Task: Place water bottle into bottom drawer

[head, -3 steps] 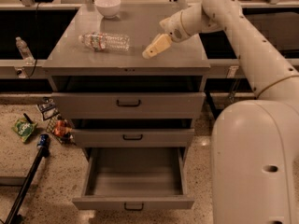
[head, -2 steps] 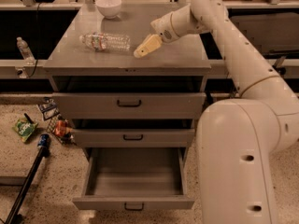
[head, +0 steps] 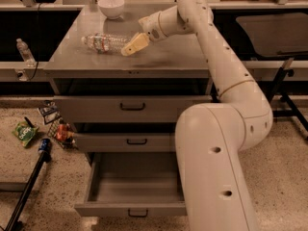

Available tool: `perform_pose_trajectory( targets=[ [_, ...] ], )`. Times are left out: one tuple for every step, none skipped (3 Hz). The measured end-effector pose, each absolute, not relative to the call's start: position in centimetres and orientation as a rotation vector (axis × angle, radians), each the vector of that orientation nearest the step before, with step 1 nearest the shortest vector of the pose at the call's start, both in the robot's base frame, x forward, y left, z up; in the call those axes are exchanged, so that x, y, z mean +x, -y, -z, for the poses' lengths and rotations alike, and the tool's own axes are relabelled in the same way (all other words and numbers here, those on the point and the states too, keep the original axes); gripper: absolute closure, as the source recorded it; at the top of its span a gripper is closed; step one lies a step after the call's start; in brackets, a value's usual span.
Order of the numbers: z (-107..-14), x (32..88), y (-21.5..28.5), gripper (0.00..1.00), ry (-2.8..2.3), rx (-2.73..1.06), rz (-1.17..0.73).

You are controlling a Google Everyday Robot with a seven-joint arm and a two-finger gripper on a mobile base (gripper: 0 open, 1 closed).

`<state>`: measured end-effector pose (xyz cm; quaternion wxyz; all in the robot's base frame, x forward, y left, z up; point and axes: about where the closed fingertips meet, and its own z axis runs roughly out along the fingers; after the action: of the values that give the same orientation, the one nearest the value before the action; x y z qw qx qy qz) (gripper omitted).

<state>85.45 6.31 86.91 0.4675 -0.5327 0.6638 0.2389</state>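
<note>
The water bottle (head: 103,43), clear ribbed plastic with a red, green and white label, lies on its side on the grey cabinet top (head: 159,57), cap end to the left. My gripper (head: 131,46) reaches in from the right, its cream fingers at the bottle's right end, just touching or nearly so. The bottom drawer (head: 132,186) is pulled open and empty, its small black handle on the front. The two drawers above it are closed.
A white bowl (head: 111,6) stands at the back of the cabinet top. A small clear bottle (head: 24,51) stands on a ledge at the left. Snack packets (head: 25,131) and a black pole (head: 29,186) lie on the floor at the left.
My arm has swung left across the cabinet top, bringing the gripper from the middle right to the bottle's right end. The bottle has not moved.
</note>
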Motion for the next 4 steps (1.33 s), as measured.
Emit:
perform_pose_trajectory(
  targets=[
    [-85.8, 85.8, -8.5, 0.15, -1.632, -1.323, -0.622],
    [-85.1, 86.0, -9.4, 0.38, -1.651, -1.333, -0.636],
    [-84.9, 85.8, -9.3, 0.69, -1.663, -1.344, -0.643],
    [-88.0, 84.5, -6.3, 0.93, -1.625, -1.353, -0.629]
  ],
)
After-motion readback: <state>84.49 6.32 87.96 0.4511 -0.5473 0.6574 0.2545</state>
